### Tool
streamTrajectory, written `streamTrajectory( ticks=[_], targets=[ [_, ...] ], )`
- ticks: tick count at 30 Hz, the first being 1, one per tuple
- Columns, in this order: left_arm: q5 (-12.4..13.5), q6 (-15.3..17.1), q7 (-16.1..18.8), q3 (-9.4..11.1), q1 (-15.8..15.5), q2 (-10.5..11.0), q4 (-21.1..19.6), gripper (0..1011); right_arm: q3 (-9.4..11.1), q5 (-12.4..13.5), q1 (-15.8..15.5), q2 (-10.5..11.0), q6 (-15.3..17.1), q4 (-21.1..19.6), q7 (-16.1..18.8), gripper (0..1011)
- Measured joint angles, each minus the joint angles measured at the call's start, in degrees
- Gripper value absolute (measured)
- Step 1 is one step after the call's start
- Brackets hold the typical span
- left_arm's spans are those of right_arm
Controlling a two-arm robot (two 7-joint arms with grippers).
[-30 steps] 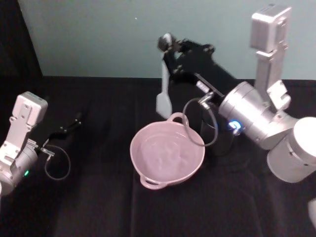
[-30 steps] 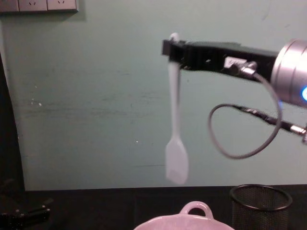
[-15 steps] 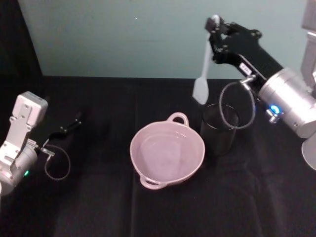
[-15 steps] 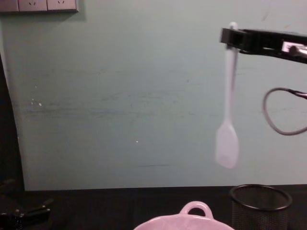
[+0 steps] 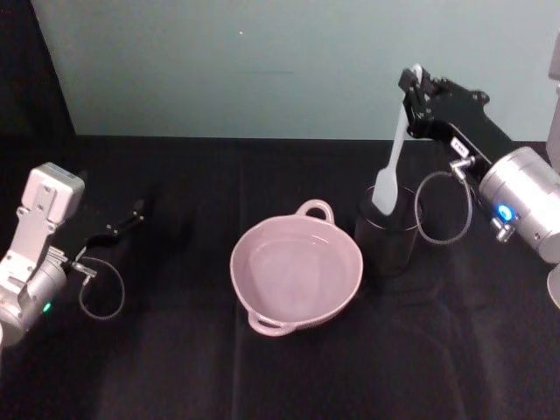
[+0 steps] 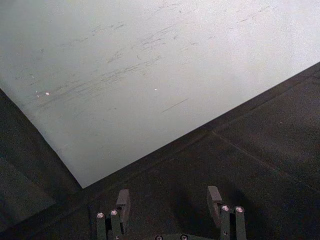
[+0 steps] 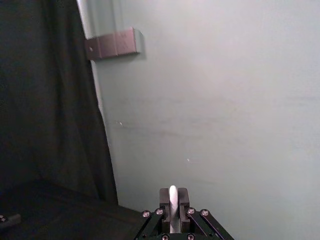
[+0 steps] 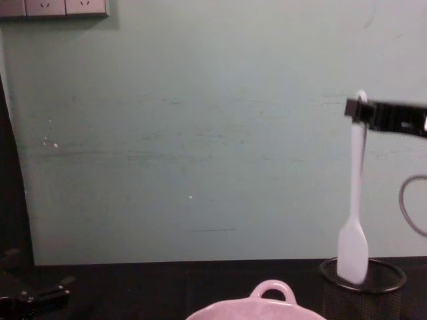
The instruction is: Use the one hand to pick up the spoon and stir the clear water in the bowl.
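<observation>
Above the black mesh cup (image 5: 388, 234), the spoon (image 5: 390, 164) is clamped upright by the right gripper (image 5: 413, 87), paddle seemingly entering it; the left gripper (image 6: 170, 204), parked, stands spread.

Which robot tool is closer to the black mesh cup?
The right. The right tool hangs just above the black mesh cup, holding the spoon with its paddle at the cup's rim. The left tool sits far across the table, beyond the bowl.

No text could be read; the small white label (image 5: 458, 145) on the right pincer (image 5: 413, 85) was too blurred.
</observation>
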Motion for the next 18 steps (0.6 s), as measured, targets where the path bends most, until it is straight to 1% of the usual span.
streamTrajectory(
  ticks=[8,14,17,18],
  targets=[
    [0.00,0.00,0.00,0.00,0.00,0.00,0.00,1011,0.44,1.02,-0.80,-0.74,-0.58,3.21,-0.29,109],
    [0.00,0.00,0.00,0.00,0.00,0.00,0.00,1011,0.93,2.65,-1.36,-1.60,-0.64,5.24,-0.36,109],
    [0.00,0.00,0.00,0.00,0.00,0.00,0.00,1011,1.44,4.43,-1.61,-2.12,-0.47,6.11,-0.35,109],
    [0.00,0.00,0.00,0.00,0.00,0.00,0.00,1011,1.44,4.43,-1.61,-2.12,-0.47,6.11,-0.35,109]
  ],
)
